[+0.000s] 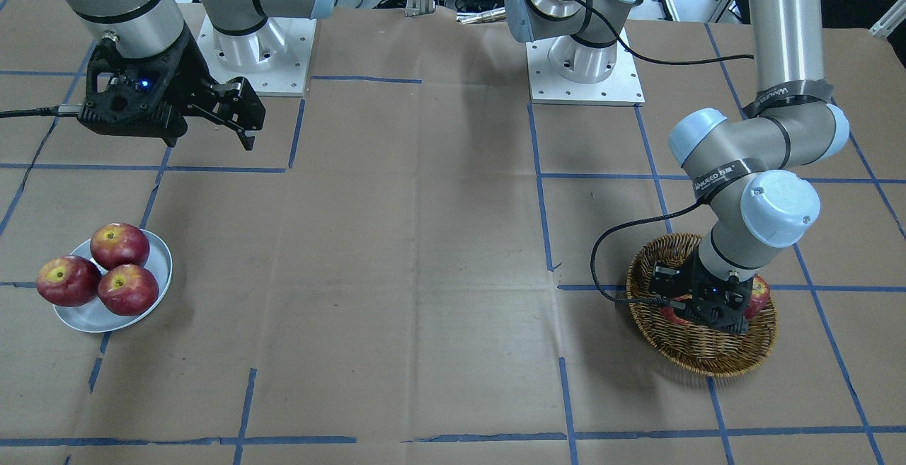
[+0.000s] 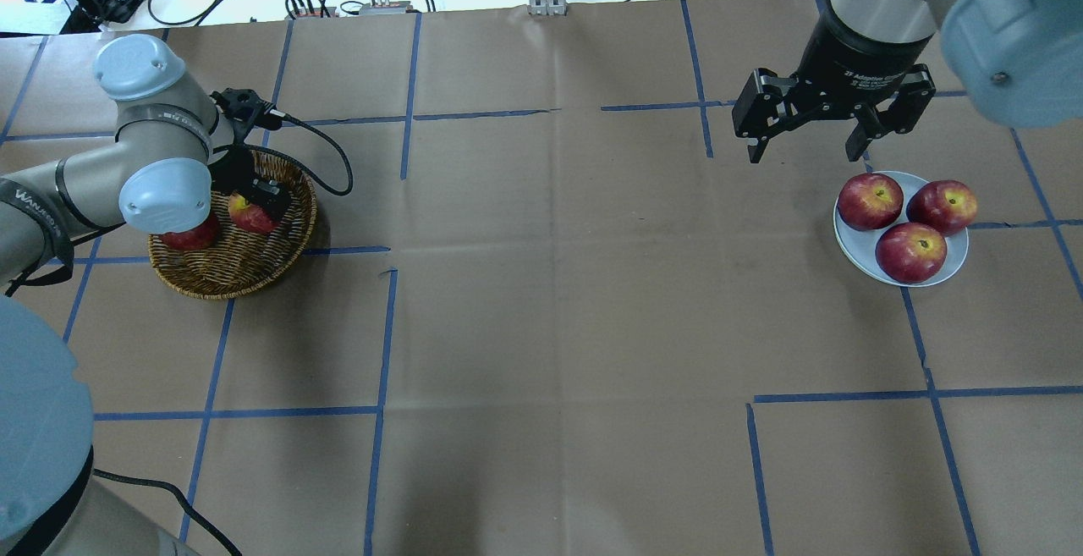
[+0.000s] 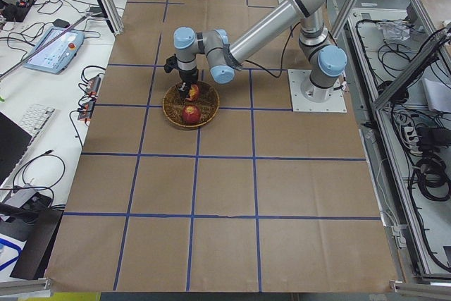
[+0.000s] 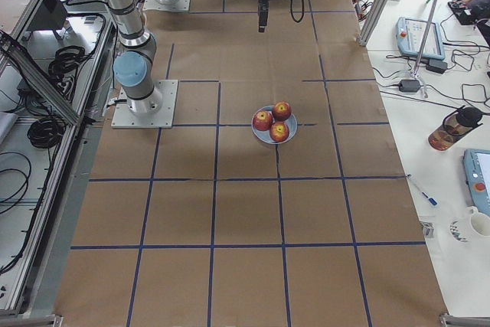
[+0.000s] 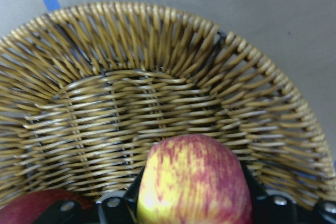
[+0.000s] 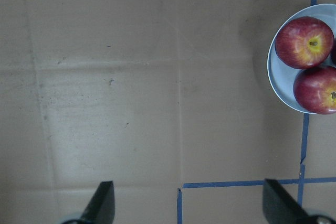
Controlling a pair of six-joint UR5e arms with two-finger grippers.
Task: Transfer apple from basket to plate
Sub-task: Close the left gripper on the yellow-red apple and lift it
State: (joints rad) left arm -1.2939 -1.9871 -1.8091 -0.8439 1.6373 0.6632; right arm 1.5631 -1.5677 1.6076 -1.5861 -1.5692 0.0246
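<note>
Your left gripper [image 2: 255, 206] was down inside the basket [image 5: 157, 40], jaws narrowed onto the apple [image 5: 191, 182]. The wrist view showed a finger pressed to each flank of it, yellow-streaked side toward the camera. You could not tell whether the fruit rested on the weave or hung just clear of it. A darker red apple [image 2: 190, 239] lay beside it in the basket. Your right gripper [image 2: 808, 150] hung high over the brown table [image 2: 550, 285], jaws spread wide, holding nothing. Three deep-red apples [image 2: 910, 251] sat on that plate, well apart from the basket.
</note>
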